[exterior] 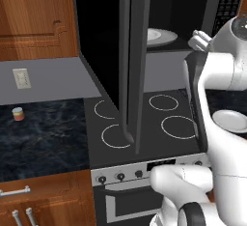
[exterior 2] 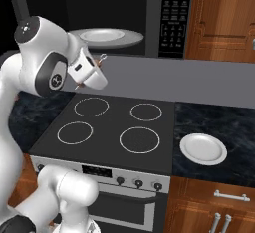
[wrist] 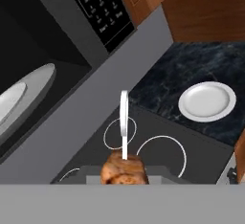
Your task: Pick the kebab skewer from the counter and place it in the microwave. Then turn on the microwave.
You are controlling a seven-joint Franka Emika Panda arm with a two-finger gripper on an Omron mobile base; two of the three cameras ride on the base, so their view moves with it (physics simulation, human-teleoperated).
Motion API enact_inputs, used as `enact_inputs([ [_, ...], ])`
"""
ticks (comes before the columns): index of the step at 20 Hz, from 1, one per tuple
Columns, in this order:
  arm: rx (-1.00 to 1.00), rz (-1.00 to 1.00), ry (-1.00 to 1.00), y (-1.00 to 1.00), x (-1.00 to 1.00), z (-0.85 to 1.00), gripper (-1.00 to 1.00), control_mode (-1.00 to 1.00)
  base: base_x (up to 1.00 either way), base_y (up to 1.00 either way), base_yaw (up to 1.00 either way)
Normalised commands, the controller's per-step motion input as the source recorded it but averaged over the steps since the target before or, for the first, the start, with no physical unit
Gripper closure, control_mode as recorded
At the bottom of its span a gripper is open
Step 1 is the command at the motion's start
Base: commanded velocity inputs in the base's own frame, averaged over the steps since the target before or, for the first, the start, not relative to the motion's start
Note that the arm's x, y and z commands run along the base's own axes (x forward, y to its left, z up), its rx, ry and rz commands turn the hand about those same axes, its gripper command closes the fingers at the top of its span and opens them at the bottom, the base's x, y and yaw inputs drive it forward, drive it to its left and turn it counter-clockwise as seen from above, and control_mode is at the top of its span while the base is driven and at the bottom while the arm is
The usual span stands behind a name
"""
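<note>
I see a grey back wall (exterior: 53, 77) with a socket plate (exterior: 21, 78), wooden wall cabinets (exterior 2: 224, 18), and a black stovetop (exterior 2: 114, 127)

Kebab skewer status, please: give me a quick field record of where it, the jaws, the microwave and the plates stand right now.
skewer: kebab skewer held in the gripper, meat end at the jaws, ringed metal end pointing away
gripper position: raised above the stovetop, just outside the microwave opening
microwave door: door swung wide open
microwave inside: white plate on the turntable, nothing on it yet
counter: second white plate lies bare on the counter right of the stovetop
placement: not yet done
</note>
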Motion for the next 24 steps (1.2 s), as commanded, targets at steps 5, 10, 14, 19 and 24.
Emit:
enact_inputs([
  [5, 0.01, 0.08, 0.03, 0.58, 0.17, 0.27, 1.0, -1.0, 0.0, 0.0, 0.0],
  [10, 0.04, 0.02, 0.0, 0.43, 0.43, 0.01, 1.0, -1.0, 0.0, 0.0, 0.0],
  [14, 0.1, 0.0, 0.0, 0.23, 0.48, 0.0, 1.0, -1.0, 0.0, 0.0, 0.0],
  [19, 0.12, 0.0, -0.04, 0.06, 0.19, 0.08, 1.0, -1.0, 0.0, 0.0, 0.0],
  [24, 0.11, 0.0, -0.04, 0.17, 0.16, 0.18, 1.0, -1.0, 0.0, 0.0, 0.0],
])
